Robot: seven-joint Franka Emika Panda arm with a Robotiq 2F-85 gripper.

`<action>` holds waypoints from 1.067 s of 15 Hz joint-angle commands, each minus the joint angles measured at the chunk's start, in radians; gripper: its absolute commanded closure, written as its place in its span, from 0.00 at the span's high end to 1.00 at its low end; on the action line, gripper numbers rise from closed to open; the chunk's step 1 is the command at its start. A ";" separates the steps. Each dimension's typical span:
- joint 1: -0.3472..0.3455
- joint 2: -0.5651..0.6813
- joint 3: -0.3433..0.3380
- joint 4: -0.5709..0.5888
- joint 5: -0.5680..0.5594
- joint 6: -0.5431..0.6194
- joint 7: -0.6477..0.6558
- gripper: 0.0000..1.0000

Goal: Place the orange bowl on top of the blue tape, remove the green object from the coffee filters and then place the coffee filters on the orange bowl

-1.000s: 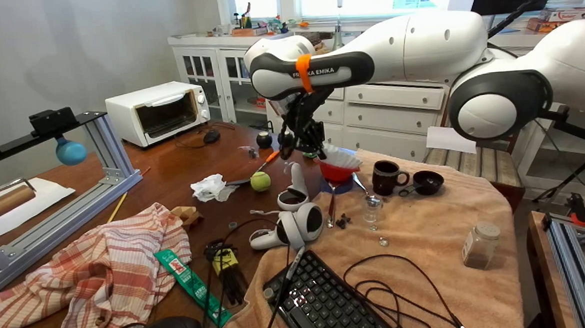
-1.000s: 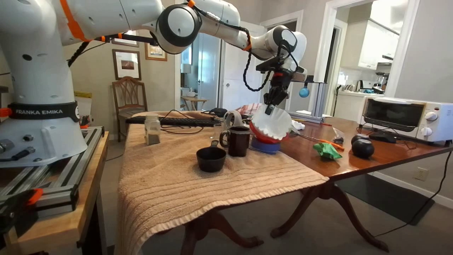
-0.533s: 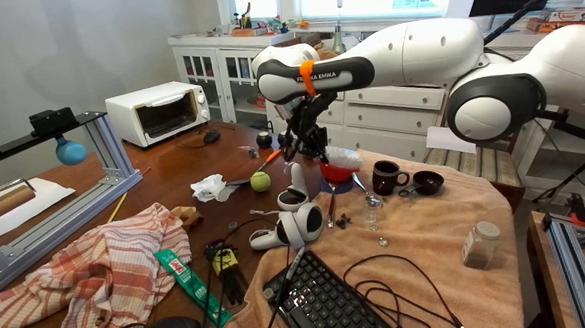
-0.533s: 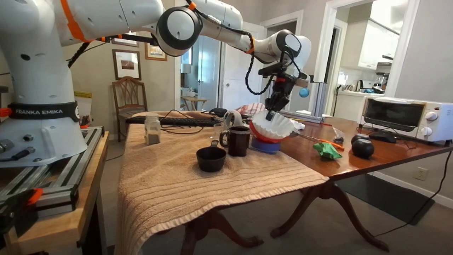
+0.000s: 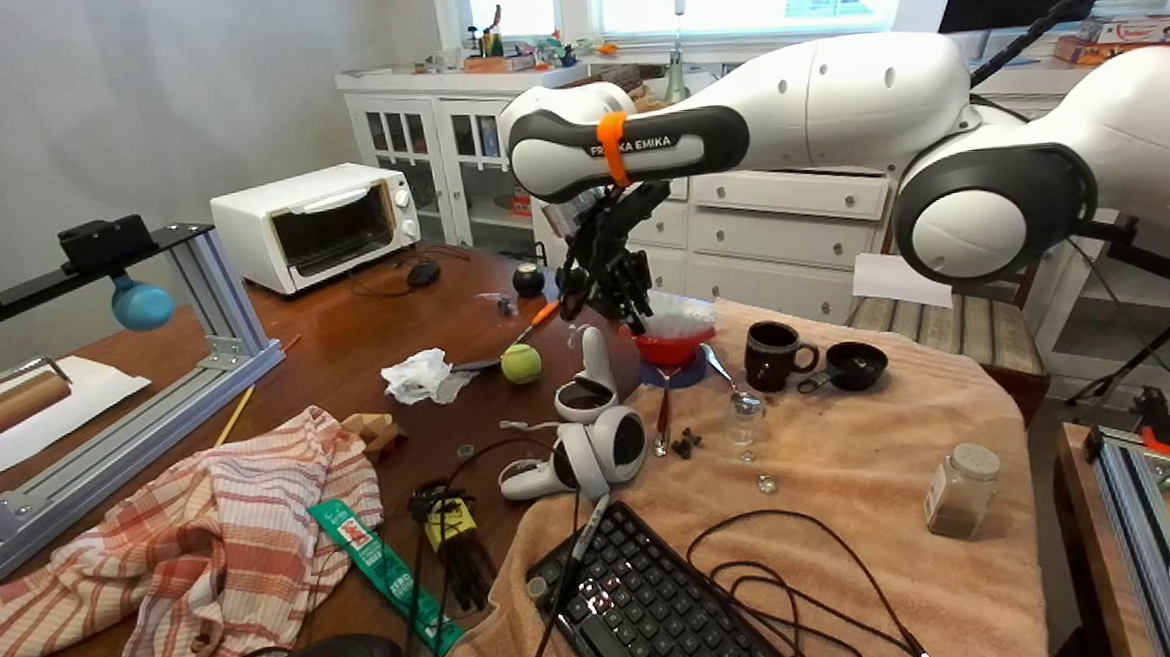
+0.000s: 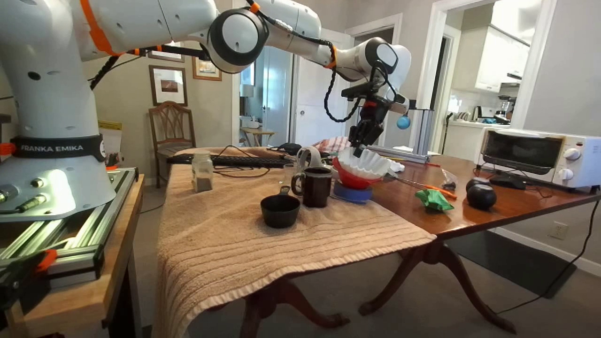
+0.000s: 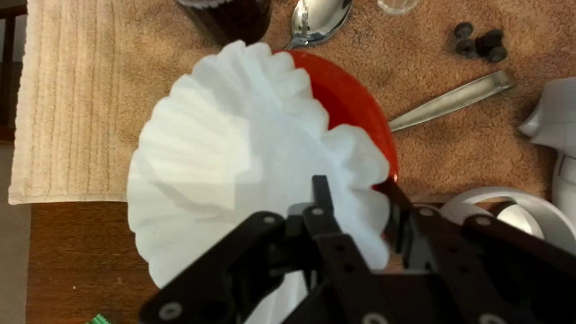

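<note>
The final placing seems in hand: the coffee filters (image 7: pixel 198 157) lie tilted in the bowl (image 6: pixel 351 181), which is set on the tape (image 6: pixel 352 193). The tool (image 7: pixel 357 191) is parted astride their rim; upward withdrawal is called for next.

The white, rounded arm (image 6: pixel 141 23) wears a black band (image 6: pixel 56 147) lettered FRANKA EMIKA; above it, a flat orange strap (image 6: pixel 95 30) and black braided cable (image 6: pixel 326 100); well apart from it, a black gripper (image 7: pixel 357 193) with silver screws (image 7: pixel 170 310).
</note>
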 commanded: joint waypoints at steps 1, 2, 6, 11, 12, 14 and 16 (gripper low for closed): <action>-0.003 -0.011 0.005 -0.013 0.015 0.003 0.009 0.65; -0.003 -0.013 0.006 -0.012 0.016 0.004 0.008 0.71; 0.003 -0.040 0.002 -0.006 0.015 -0.005 0.030 0.99; 0.005 -0.114 0.018 0.007 0.029 0.014 0.026 1.00; 0.002 -0.128 0.028 0.009 0.040 0.029 0.006 1.00; -0.010 -0.144 0.048 0.010 0.065 0.054 -0.001 1.00; 0.005 -0.155 0.029 -0.006 0.045 0.042 0.019 1.00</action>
